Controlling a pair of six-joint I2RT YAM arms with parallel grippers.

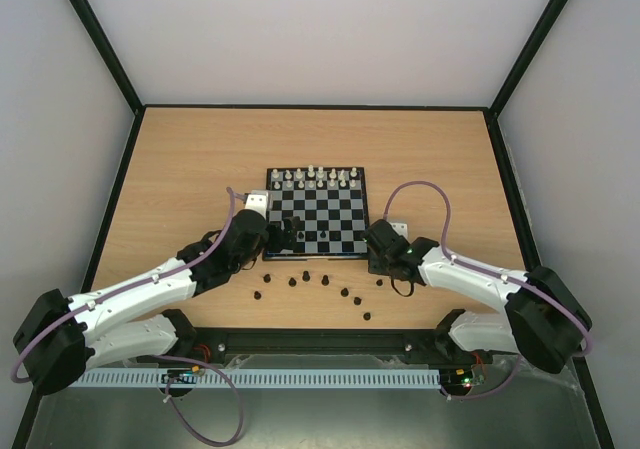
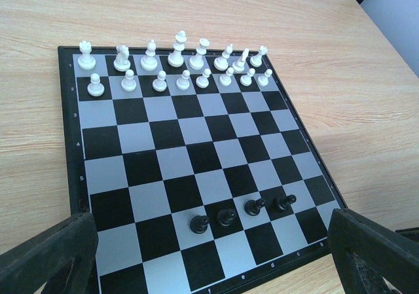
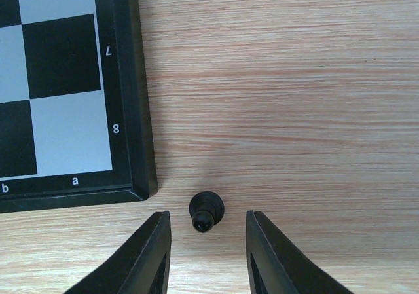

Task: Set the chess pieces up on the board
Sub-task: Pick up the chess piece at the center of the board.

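The board (image 1: 330,231) lies mid-table; it also shows in the left wrist view (image 2: 72,176). Several black pawns (image 2: 226,217) stand in a row on its second near rank. Several more black pieces (image 1: 326,278) lie loose on the table in front of the board. My left gripper (image 2: 216,271) is wide open and empty above the board's near edge (image 1: 290,237). My right gripper (image 3: 207,234) is open, low over the table just off the board's near right corner (image 1: 378,259). One upright black pawn (image 3: 207,206) stands between its fingertips, untouched.
White pieces (image 2: 177,61) fill the board's two far ranks (image 1: 316,178). The board's corner (image 3: 141,189) lies just left of the right gripper's left finger. Dark frame rails (image 1: 310,107) edge the wooden table.
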